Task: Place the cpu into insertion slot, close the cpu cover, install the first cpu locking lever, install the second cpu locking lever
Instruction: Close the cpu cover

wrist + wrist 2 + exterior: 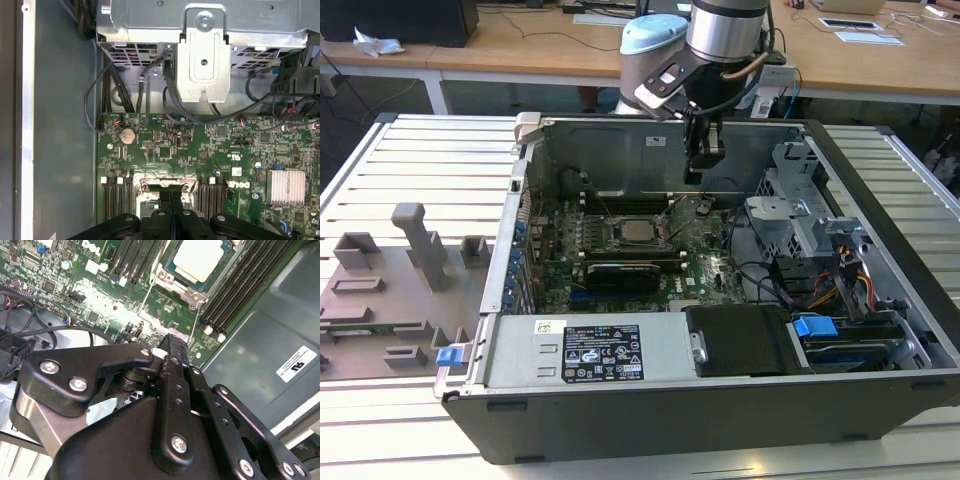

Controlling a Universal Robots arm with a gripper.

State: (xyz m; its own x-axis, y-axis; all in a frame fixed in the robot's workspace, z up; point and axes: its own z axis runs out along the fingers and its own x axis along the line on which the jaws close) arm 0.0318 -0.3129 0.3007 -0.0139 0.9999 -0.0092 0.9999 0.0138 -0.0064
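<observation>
Empty claw point(173, 341) clenched, hovering near insertion slot point(165, 276). The cpu point(197, 257) sits inside that slot. Likely light, stiff, fragile; take hold by its edges, never underside.

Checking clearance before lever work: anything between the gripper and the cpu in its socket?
Nothing visible. The gripper hangs shut above the board, on the exterior view's right of the cpu, which sits in the insertion slot. In the second wrist view no cable or tall part rises between them.

Silver cpu point(197, 257) flat in insertion slot point(161, 276)
</observation>
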